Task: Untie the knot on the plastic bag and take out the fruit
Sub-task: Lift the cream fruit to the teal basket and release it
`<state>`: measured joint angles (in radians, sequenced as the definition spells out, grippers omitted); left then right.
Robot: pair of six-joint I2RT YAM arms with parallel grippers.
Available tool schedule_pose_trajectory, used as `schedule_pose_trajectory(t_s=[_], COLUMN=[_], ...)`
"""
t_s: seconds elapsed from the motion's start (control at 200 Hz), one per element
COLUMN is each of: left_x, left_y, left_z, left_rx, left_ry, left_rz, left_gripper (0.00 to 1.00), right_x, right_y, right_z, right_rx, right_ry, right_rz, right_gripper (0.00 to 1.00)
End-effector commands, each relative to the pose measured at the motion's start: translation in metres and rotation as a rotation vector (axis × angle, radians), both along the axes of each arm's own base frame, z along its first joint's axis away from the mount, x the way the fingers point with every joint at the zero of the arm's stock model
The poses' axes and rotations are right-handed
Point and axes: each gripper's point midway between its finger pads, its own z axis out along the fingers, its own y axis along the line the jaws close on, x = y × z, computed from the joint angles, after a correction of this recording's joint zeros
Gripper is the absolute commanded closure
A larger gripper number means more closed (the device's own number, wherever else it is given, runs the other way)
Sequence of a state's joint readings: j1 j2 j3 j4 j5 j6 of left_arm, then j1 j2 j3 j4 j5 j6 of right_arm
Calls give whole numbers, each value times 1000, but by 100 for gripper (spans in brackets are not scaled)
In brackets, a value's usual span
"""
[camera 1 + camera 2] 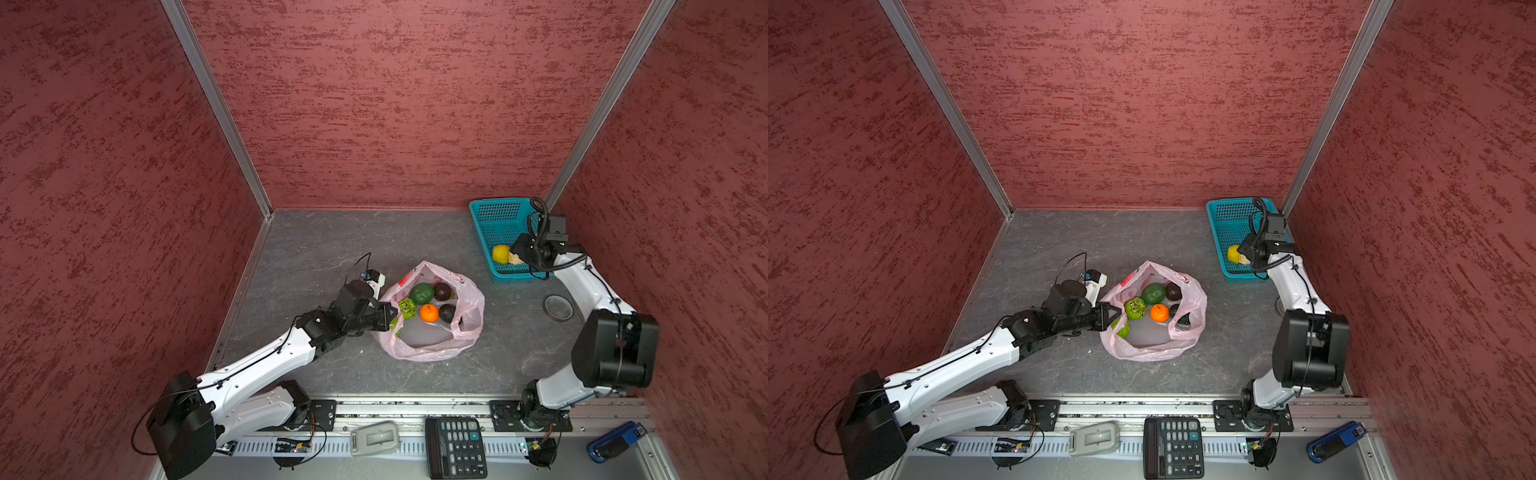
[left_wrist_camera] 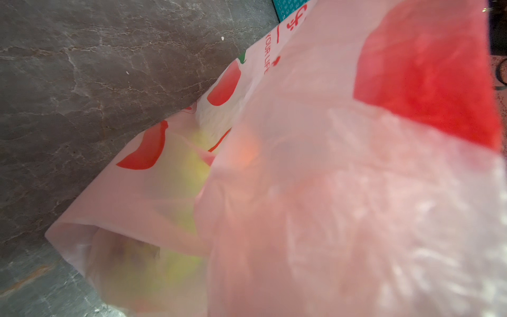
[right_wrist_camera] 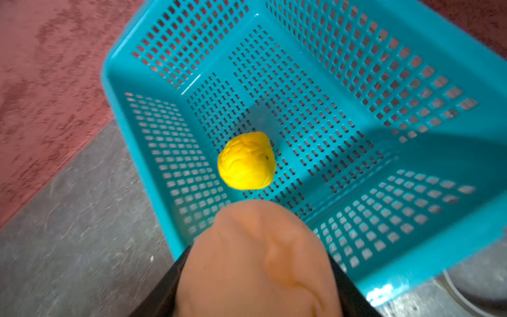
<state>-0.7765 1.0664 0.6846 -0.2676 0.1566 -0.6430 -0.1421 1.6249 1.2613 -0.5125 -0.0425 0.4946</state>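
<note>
- The plastic bag (image 1: 432, 351) lies mid-tabletop (image 1: 316, 249) with its mouth spread open upward, in both top views.
- The left claw (image 1: 385, 316) is clenched on the bag's rim at the bag's 9 o'clock edge. Pink film with red print fills the left wrist view.
- Inside the bag, 5 pieces show clearly:
  - a dark green fruit (image 1: 422, 293) at 12 o'clock
  - 2 dark brown fruits (image 1: 443, 291) at 1 and 3 o'clock
  - an orange fruit (image 1: 429, 313) in the centre
  - a netted light green fruit (image 1: 407, 308) at 9 o'clock
- A further light green piece (image 1: 1123, 330) sits at 8 o'clock, partly hidden by the left claw.
- The teal basket (image 1: 490, 212) stands at 2 o'clock from the bag, in the back corner.
- The right claw (image 1: 516, 257) is over the basket's 6 o'clock end, grasping the cream bumpy fruit (image 3: 258, 260) between its black fingers.
- The yellow fruit (image 3: 247, 162) rests on the basket floor, just beside the held fruit.
- A tape roll (image 1: 559, 307) lies at 3 o'clock from the bag.
</note>
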Motion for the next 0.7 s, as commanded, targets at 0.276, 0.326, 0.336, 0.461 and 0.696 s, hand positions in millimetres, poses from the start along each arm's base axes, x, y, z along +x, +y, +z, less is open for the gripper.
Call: schedule_pose_trajectory(t_s=[0.276, 0.326, 0.336, 0.461, 0.696], left_x=[7, 6, 6, 6, 3], left_y=[-3, -3, -3, -3, -3], left_z=[14, 12, 13, 13, 10], left_rx=[-18, -15, -15, -14, -11], left_ry=[-43, -42, -43, -44, -35], left_rz=[29, 28, 28, 21, 10], left_gripper=[100, 100, 100, 100, 100], right_x=[57, 58, 57, 56, 49], right_y=[-48, -48, -48, -50, -42], right_z=[-36, -42, -43, -40, -14], right_rx=[-59, -58, -58, -66, -61], right_ry=[72, 94, 99, 95, 46], right_rz=[-5, -2, -1, -19, -1], right_gripper=[43, 37, 36, 21, 14])
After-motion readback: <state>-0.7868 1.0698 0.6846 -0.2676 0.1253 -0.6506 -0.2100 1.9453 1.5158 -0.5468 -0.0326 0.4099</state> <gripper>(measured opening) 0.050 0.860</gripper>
